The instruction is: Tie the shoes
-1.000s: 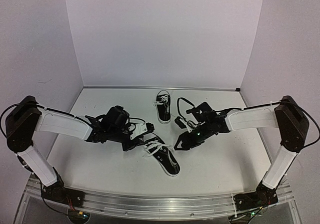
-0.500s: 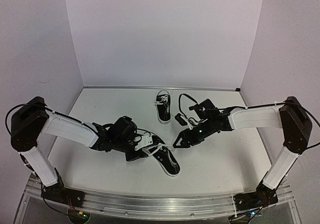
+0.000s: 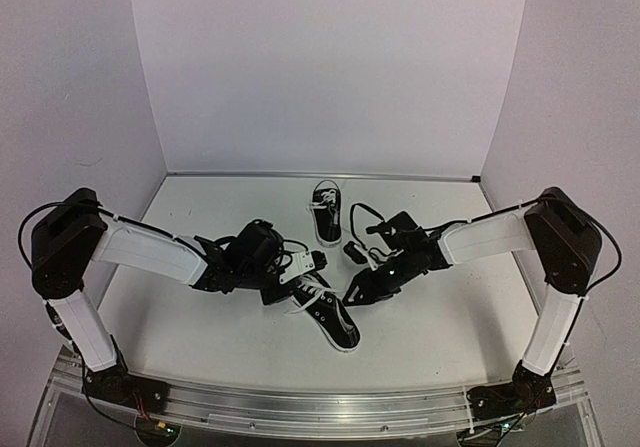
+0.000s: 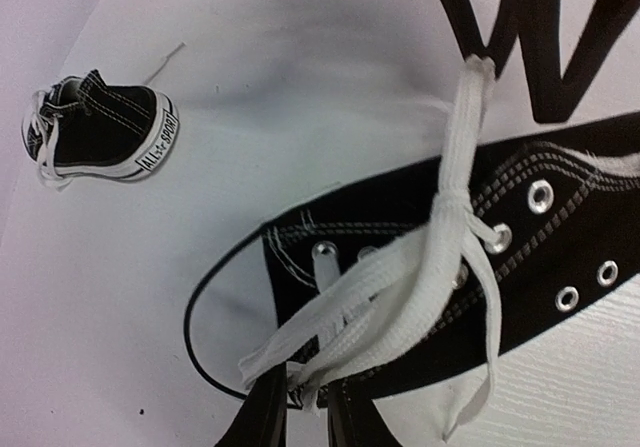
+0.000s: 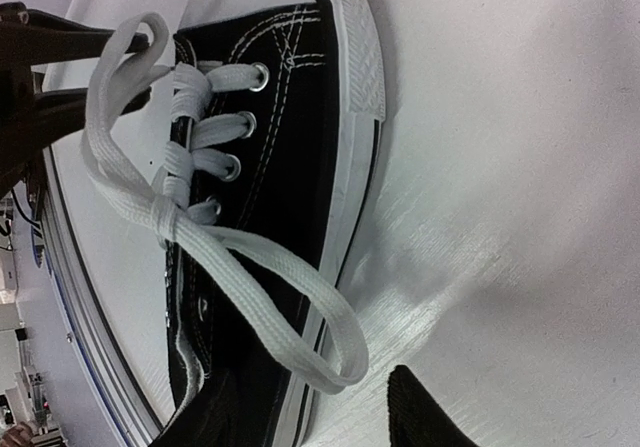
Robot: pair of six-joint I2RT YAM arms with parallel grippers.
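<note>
One shoe (image 5: 290, 167) fills the right wrist view; overhead shows a second shoe (image 3: 326, 212).

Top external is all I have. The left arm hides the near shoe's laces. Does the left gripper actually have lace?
Observer: No. The left wrist view shows the left gripper's fingers apart, with white lace loose at their tips at the near shoe.
Operator: Any knot yet?
Observer: The right wrist view shows a cinched crossing over the upper eyelets. Two loops leave it, and one free loop drapes across the sole edge.
Operator: Is the right gripper holding that loop?
Observer: No. The right gripper is open. In its wrist view the loop lies between and just ahead of the two fingers, not pinched.
</note>
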